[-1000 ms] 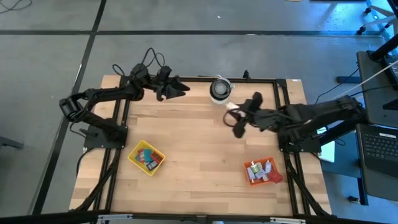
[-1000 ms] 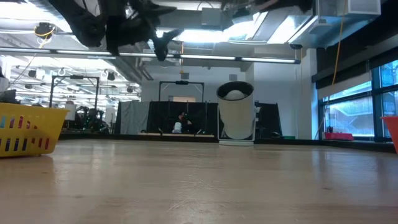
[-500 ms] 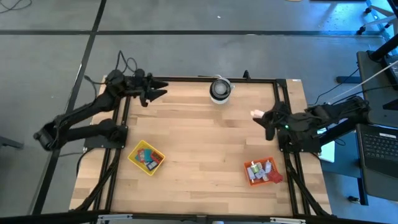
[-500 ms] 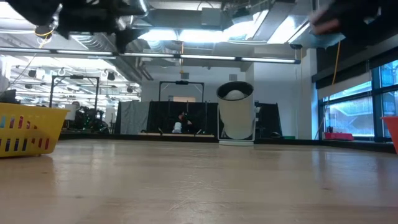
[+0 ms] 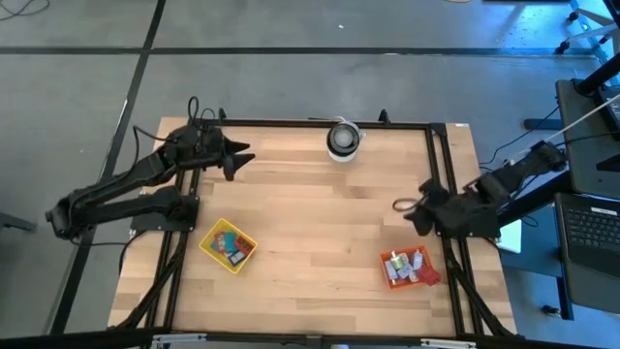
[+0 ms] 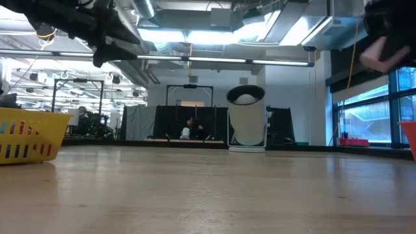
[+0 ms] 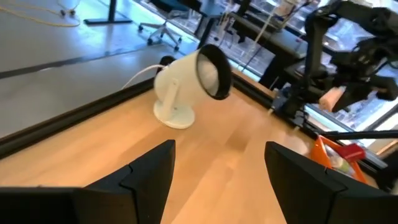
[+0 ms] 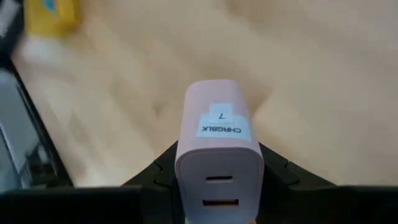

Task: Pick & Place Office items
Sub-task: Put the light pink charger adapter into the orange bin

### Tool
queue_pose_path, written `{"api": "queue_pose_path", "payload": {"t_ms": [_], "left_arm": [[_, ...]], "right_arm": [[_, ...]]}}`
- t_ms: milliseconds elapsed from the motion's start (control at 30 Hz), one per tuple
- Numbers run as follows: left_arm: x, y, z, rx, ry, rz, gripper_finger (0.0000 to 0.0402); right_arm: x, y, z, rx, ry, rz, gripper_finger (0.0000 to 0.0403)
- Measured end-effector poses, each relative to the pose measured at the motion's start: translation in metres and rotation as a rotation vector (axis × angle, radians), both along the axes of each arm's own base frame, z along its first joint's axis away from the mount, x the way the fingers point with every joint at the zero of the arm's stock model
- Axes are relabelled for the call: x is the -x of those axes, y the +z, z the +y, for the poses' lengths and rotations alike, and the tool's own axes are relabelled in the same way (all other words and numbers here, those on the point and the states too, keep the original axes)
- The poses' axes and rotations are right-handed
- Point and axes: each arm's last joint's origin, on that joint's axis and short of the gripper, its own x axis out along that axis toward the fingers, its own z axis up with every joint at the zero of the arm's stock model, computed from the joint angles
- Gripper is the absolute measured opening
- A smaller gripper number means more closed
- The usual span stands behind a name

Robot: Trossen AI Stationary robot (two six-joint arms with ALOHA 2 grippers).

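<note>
On the desk (image 5: pixel 310 223) near its front edge sit two square trays: a yellow tray (image 5: pixel 228 245) on the left side, holding several small blocky office items (image 5: pixel 232 248) in blue, red and teal, and an orange tray (image 5: pixel 408 267) on the right side, holding more small pieces in pink, red, white and green. A white lamp with a round, dark-rimmed head stands at the far edge of the desk, well apart from both trays. The right gripper (image 5: pixel 412 208) hangs above the right side of the desk, beyond the orange tray, clenched on a pink charger block (image 8: pixel 217 151) that bears a small white label and shows two ports on its end face. The left gripper (image 5: pixel 235 158) is at the far left corner of the desk with its fingers (image 7: pixel 151 169) spread wide and nothing between them. Compared with half a second ago, the right gripper has drawn nearer the orange tray with the pink block, while the left gripper has shifted only slightly; the trays and the lamp lie as before.
</note>
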Motion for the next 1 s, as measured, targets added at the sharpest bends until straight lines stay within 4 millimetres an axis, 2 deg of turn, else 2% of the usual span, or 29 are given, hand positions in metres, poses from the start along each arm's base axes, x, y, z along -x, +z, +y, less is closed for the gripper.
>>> {"api": "queue_pose_path", "payload": {"t_ms": [267,433,600,767,1000], "left_arm": [[0.0,0.006,-0.012,-0.031,-0.054,-0.04,0.0244],[0.002,0.009,-0.017,-0.05,-0.042,-0.055,0.0244],[0.001,0.01,-0.02,-0.058,-0.06,-0.07,0.0244],[0.0,0.013,-0.021,-0.076,-0.047,-0.089,0.0244],[-0.001,0.014,-0.024,-0.099,-0.067,-0.09,0.0243]], "right_arm": [[-0.006,-0.011,0.041,-0.205,0.078,0.228,0.0122],[-0.003,-0.012,0.066,-0.226,0.098,0.308,0.0122],[-0.002,-0.025,0.085,-0.227,0.057,0.396,0.0122],[-0.01,-0.039,0.099,-0.194,0.04,0.446,0.0122],[-0.018,-0.053,0.105,-0.117,0.019,0.464,0.0122]]}}
